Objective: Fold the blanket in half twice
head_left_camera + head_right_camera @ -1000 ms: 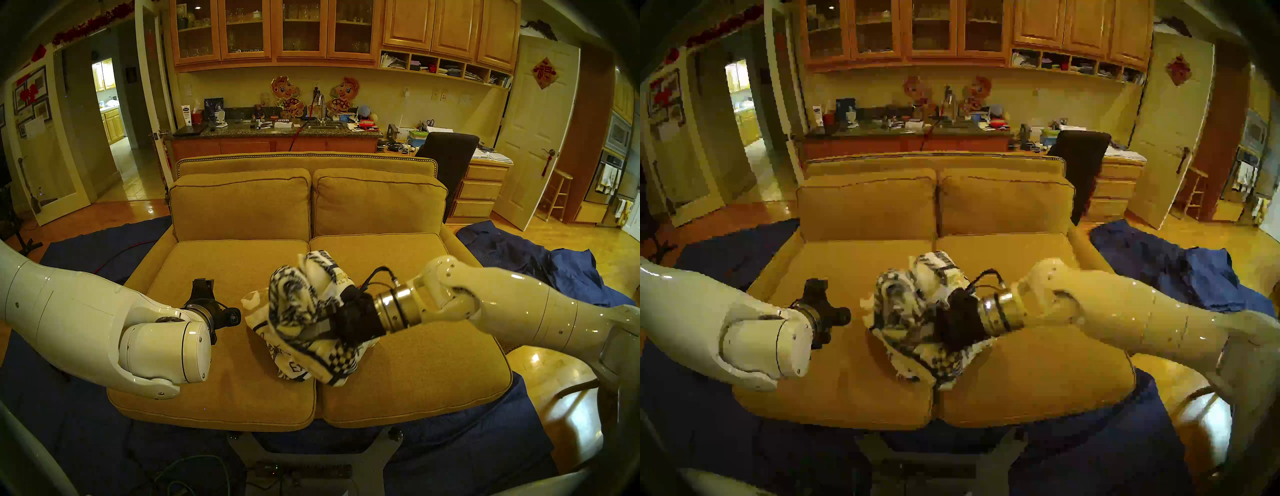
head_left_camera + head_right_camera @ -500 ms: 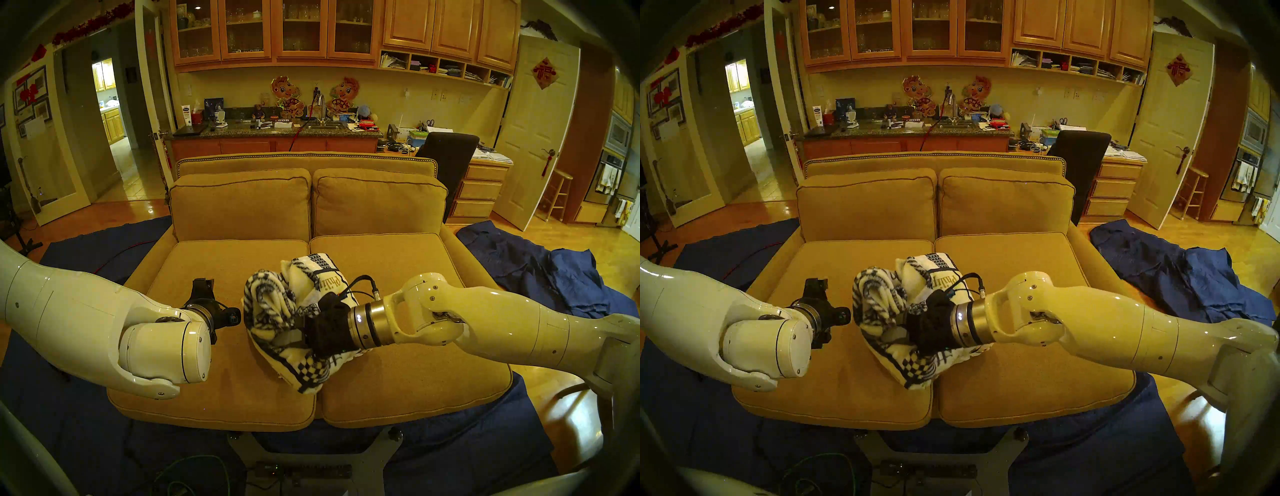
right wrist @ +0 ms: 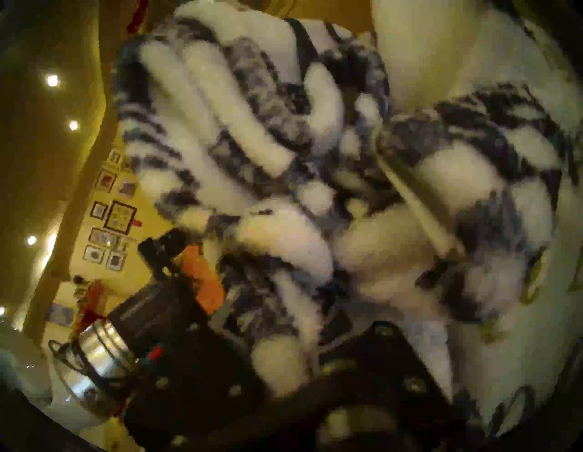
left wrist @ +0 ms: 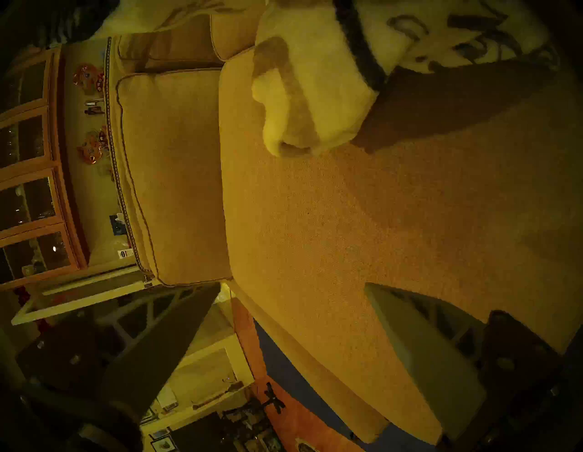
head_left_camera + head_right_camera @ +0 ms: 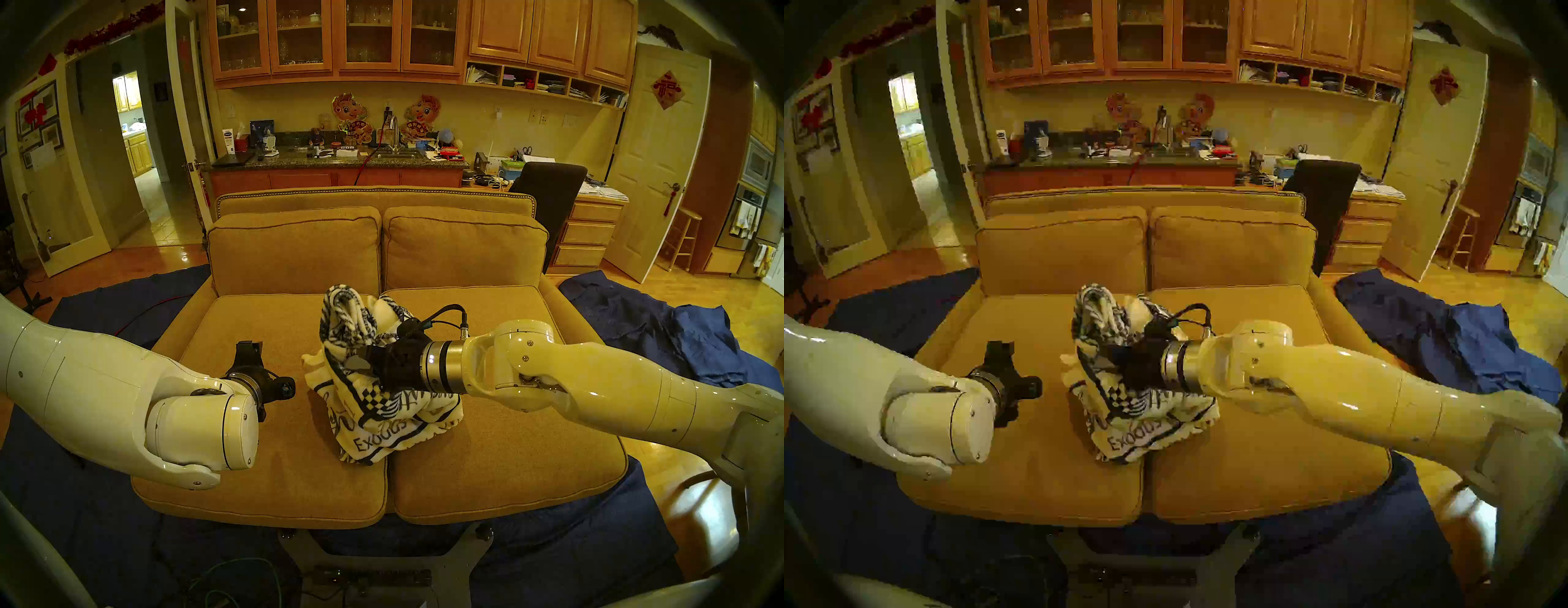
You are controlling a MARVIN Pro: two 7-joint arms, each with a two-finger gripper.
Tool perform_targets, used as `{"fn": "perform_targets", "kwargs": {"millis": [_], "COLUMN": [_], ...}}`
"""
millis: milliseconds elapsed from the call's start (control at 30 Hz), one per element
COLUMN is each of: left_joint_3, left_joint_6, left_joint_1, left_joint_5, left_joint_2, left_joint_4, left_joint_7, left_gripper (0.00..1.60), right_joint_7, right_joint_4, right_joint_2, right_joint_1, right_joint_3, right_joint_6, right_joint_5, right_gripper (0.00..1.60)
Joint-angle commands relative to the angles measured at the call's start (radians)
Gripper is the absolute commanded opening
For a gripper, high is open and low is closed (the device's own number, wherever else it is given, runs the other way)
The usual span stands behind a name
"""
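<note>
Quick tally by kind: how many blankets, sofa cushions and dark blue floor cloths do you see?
Blanket: 1
Seat cushions: 2
Back cushions: 2
Dark blue cloths on the floor, at least: 2
Total: 7

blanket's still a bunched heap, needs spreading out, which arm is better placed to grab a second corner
Left, probably. The left gripper has its jaws open and empty above the sofa seat, beside a loose cream corner of the blanket. The right gripper is already shut on a bunch of it.
</note>
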Motion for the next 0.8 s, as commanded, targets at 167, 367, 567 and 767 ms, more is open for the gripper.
{"fn": "perform_targets", "kwargs": {"millis": [167,367,567,767], "left_joint_3": [-0.006,-0.006,-0.005,-0.005], "left_joint_6": [0.000,0.000,0.000,0.000], "left_joint_1": [-0.010,-0.008,-0.006,-0.001], "left_joint_5": [0.004,0.002,-0.003,-0.016], "left_joint_2": [0.003,0.005,0.006,0.005], "left_joint_4": [-0.005,-0.008,-0.010,-0.012], "left_joint_7": [0.050,0.064,0.082,0.109], "left_gripper": [1.60,1.60,1.60,1.60], "right_joint_7": [-0.040,-0.050,-0.084,-0.177], "right_joint_4": [-0.052,-0.053,-0.087,-0.144], "right_joint_2": [0.003,-0.010,-0.042,-0.047], "right_joint_1": [-0.119,-0.176,-0.230,-0.264], "right_joint_3": [-0.075,-0.110,-0.116,-0.091], "right_joint_6": [-0.200,-0.293,-0.407,-0.504], "right_joint_5": [-0.260,-0.393,-0.493,-0.497], "right_gripper": [0.00,0.00,0.00,0.53]}}
